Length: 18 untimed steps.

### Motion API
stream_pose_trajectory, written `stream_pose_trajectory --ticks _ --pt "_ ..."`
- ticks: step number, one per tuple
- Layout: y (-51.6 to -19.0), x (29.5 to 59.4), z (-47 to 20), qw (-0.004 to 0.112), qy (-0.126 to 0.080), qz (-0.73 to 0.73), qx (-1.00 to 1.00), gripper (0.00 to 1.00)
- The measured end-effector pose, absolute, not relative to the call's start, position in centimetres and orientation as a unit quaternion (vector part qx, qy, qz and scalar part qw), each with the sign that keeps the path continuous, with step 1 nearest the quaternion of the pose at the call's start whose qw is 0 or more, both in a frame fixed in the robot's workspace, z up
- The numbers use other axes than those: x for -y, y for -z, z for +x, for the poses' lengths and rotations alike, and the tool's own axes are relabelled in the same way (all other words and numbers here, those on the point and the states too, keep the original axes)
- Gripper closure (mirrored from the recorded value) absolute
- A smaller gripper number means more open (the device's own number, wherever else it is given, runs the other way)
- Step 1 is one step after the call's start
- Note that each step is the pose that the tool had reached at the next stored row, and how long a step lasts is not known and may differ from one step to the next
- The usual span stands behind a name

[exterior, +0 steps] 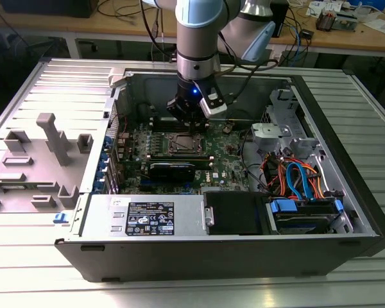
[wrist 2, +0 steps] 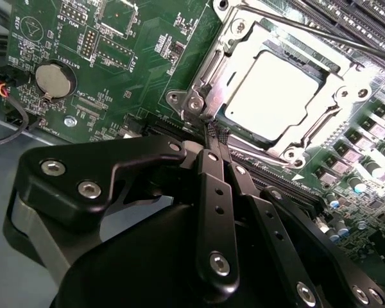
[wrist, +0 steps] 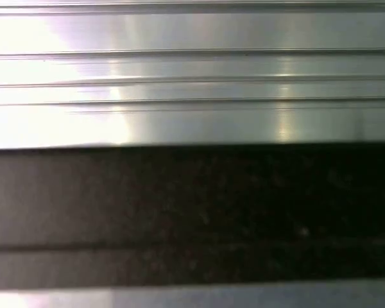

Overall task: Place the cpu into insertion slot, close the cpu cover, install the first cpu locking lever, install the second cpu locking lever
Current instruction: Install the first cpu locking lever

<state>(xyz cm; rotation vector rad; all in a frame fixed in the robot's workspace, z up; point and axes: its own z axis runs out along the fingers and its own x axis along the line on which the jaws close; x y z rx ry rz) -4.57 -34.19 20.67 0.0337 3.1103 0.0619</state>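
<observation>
The hand (wrist 2: pixel 218 138) reaches down inside the open computer case (exterior: pixel 346 192), its fingers (wrist 2: pixel 213 186) pressed together and empty, tips at the rim of the insertion slot (exterior: pixel 185 142). In the second wrist view the cpu (wrist 2: pixel 274 90) lies seated at one o'clock from the tips, the cpu cover (wrist 2: pixel 228 61) closed around it. White labels sit on the power supply (exterior: pixel 151 218); their print is too small to read.
</observation>
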Motion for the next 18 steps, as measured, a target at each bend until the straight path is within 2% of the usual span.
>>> stream_pose_trajectory --ticks 18 --pt "-20.60 34.19 -4.53 0.015 -0.018 0.011 -1.000 0.89"
